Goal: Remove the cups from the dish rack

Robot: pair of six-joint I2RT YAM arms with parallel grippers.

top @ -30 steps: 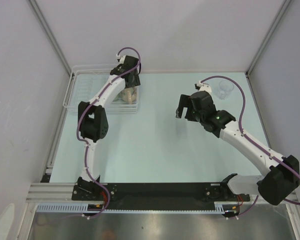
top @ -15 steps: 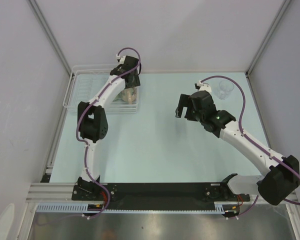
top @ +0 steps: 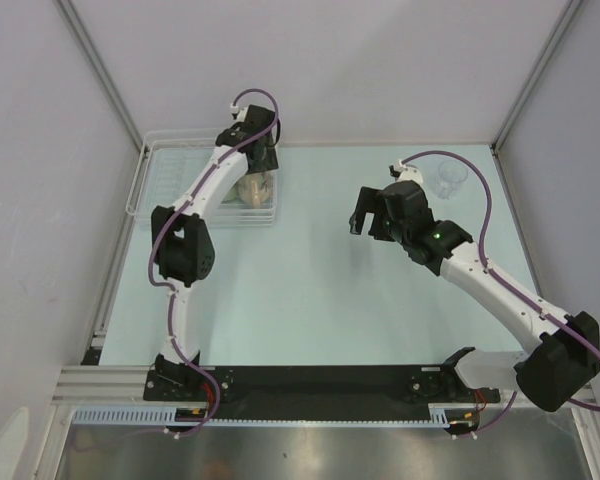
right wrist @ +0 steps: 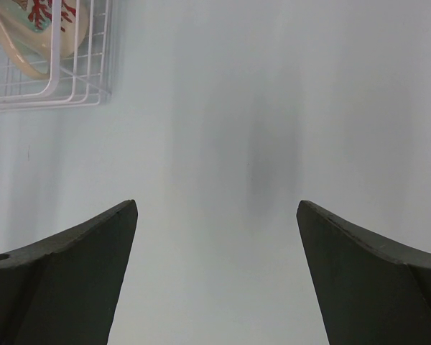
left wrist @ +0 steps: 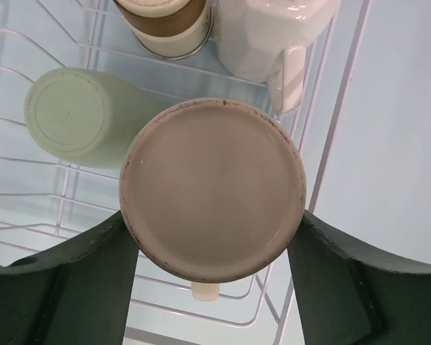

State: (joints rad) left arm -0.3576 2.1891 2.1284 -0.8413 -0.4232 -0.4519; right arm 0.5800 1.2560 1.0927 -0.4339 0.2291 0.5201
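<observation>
The dish rack (top: 165, 185) sits at the table's far left. My left gripper (top: 256, 172) reaches down into its right end and is shut on the upside-down beige cup (top: 252, 190). In the left wrist view the cup's round base (left wrist: 212, 187) fills the gap between both fingers (left wrist: 93, 273), above the rack wires (left wrist: 29, 180). Behind it lie the pale green cup (left wrist: 72, 115), the brown cup (left wrist: 161, 18) and the white cup (left wrist: 262, 32). The clear glass cup (top: 448, 178) stands on the table at the far right. My right gripper (top: 368, 216) hangs open and empty over mid-table (right wrist: 215, 215).
The rack's corner (right wrist: 79, 90) shows at the top left of the right wrist view, with a beige, red-patterned cup side (right wrist: 25, 29) inside. Grey walls and metal frame posts (top: 100, 70) enclose the table. The arm bases sit on a black rail (top: 310, 385) at the near edge.
My left wrist has risen slightly and the beige cup has moved a little up with it. The right arm has not moved.
</observation>
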